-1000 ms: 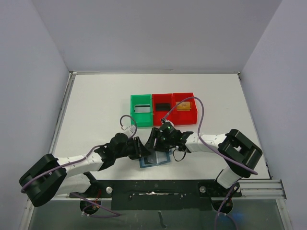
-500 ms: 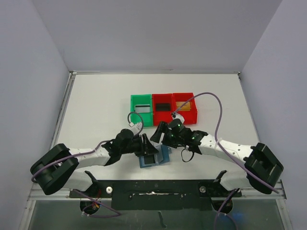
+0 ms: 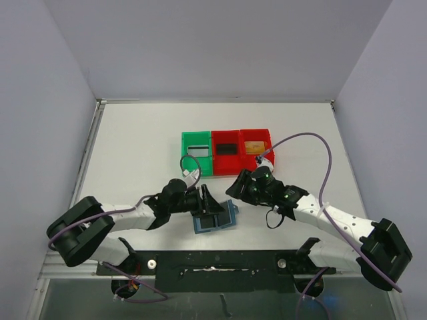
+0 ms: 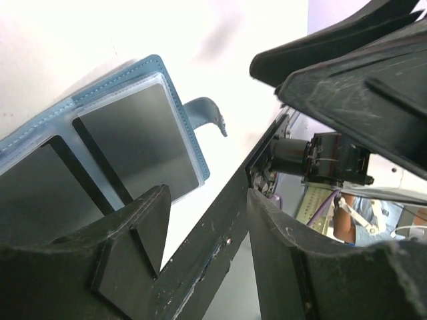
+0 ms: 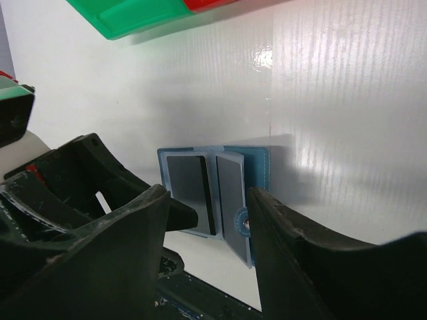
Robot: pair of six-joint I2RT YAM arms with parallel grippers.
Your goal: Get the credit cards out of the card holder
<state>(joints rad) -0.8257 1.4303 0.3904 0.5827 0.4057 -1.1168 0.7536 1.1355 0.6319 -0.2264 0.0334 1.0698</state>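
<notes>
My left pincer (image 3: 213, 207), spread and empty, sits low at the open card holder (image 3: 227, 217)'s ten o'clock edge, likely to steady it on the counter (image 3: 133, 153). My right pincer (image 3: 235, 188), spread too, hovers at one o'clock, ready for the sleeved credit cards (image 5: 192, 192).

Overhead view: bright, even, diffuse light. The white desk (image 3: 133, 147) shows no blown patches, only soft shadows under the arms (image 3: 127, 217) along its near edge.

Right wrist view: streaked glare on the desk. Grey shadows lie beside the card holder (image 5: 259, 160) and under the green bin (image 5: 133, 17). The right tool (image 5: 208, 200) is dark and soft-edged close to the lens.

Left wrist view: desk overexposed to plain white. The credit cards (image 4: 133, 133) carry a dull sheen. The scene past the desk's edge is soft.
</notes>
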